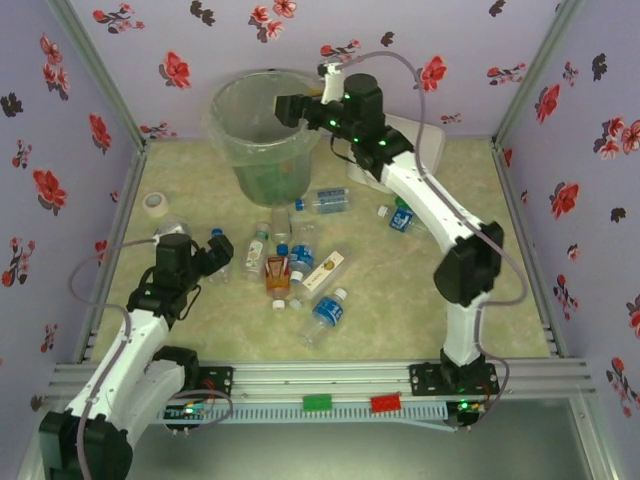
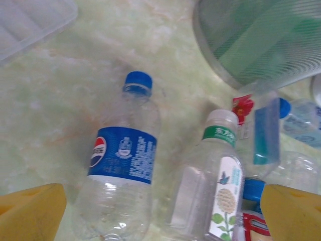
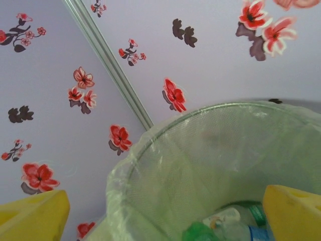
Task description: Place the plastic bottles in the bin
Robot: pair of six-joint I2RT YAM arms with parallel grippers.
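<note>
**Near edge, 8 o'clock:** The left gripper point(image 1: 218, 252) hangs low over the pale green marbled table point(image 1: 400, 300), its yellow-padded fingers point(image 2: 35, 211) spread wide and holding nothing. Its wrist camera looks down on two plastic bottles lying side by side on the table below the open jaws. One is a clear bottle with a blue cap and blue Pepsi label point(image 2: 123, 160), at 7 o'clock in that view. Just beside it at 5 o'clock is a clear bottle with a white cap and green neck band point(image 2: 213, 181).

**Mid-table:** From above, more bottles lie scattered on their sides.
- A clear blue-labelled bottle point(image 1: 327, 310) lies nearest, at 6 o'clock.
- An amber bottle with a red label point(image 1: 277, 272) sits in the middle of the cluster, with a flat white-and-yellow carton point(image 1: 325, 272) just beside it at 3 o'clock.
- Another blue-labelled bottle point(image 1: 322, 200) lies near the foot of the bin.
- A small blue-and-green bottle point(image 1: 403, 217) lies at 2 o'clock, close under the right arm.
- A roll of white tape point(image 1: 155, 203) rests at 10 o'clock, near the left wall.

**Far side, 11 o'clock:** The tall round translucent grey-green plastic bin point(image 1: 240, 160), lined with a clear bag, stands upright. The right gripper point(image 1: 284, 106) is poised over its mouth, yellow fingers point(image 3: 35, 216) parted and empty. Its wrist view shows a green-capped bottle point(image 3: 198, 232) and other bottles at the bottom of the bin. A white rounded box point(image 1: 425, 140) sits behind the right arm at 1 o'clock.
</note>
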